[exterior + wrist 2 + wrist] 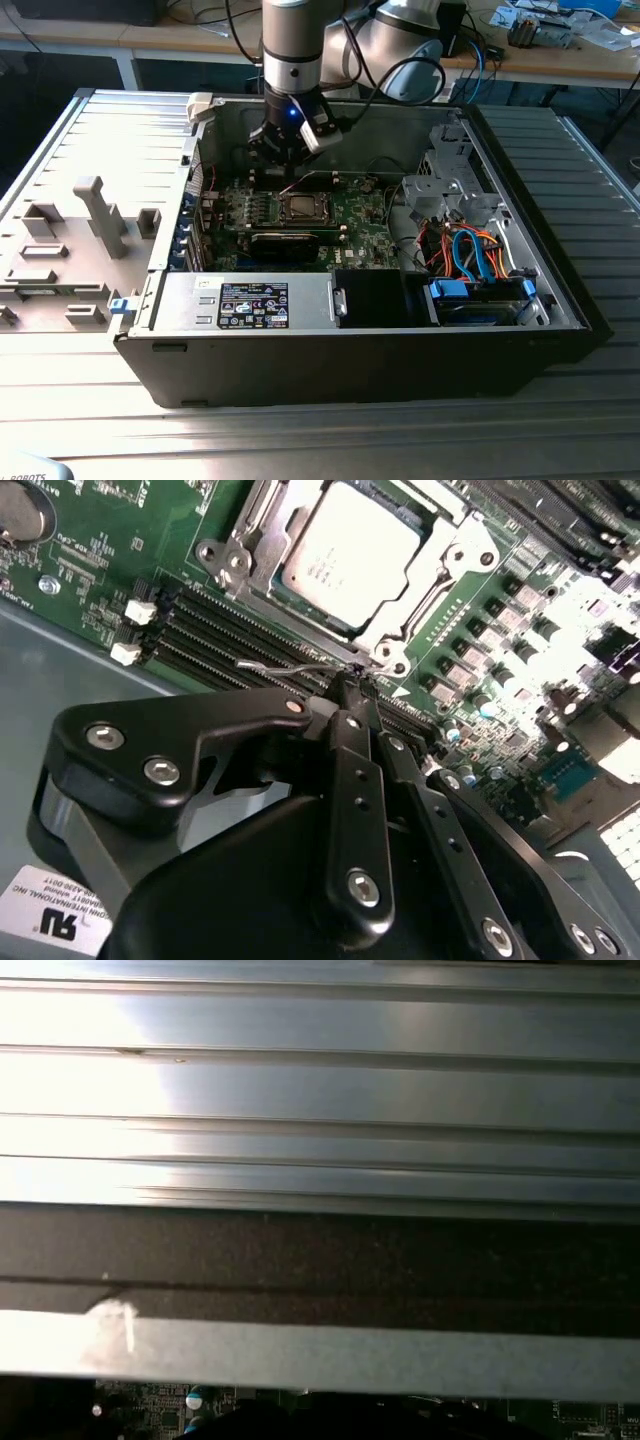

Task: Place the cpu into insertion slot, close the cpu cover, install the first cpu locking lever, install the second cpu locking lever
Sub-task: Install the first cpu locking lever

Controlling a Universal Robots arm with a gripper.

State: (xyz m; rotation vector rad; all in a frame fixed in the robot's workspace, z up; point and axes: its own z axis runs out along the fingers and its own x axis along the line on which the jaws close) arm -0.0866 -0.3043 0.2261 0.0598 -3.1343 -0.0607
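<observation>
So the cpu (347, 555) is sitting flat in the insertion slot (262, 555) on the green motherboard (90, 550), with the silvery cpu cover (452, 562) framing it and looking folded down around the chip. Just beside the socket, the gripper (352, 685) has its black fingers (357, 780) pinched together on a thin wire locking lever (285, 668), right over the rows of memory slots (215, 630). In the exterior view the gripper (290, 170) hangs straight down into the open computer case (330, 350), just behind the socket (300, 208).
</observation>
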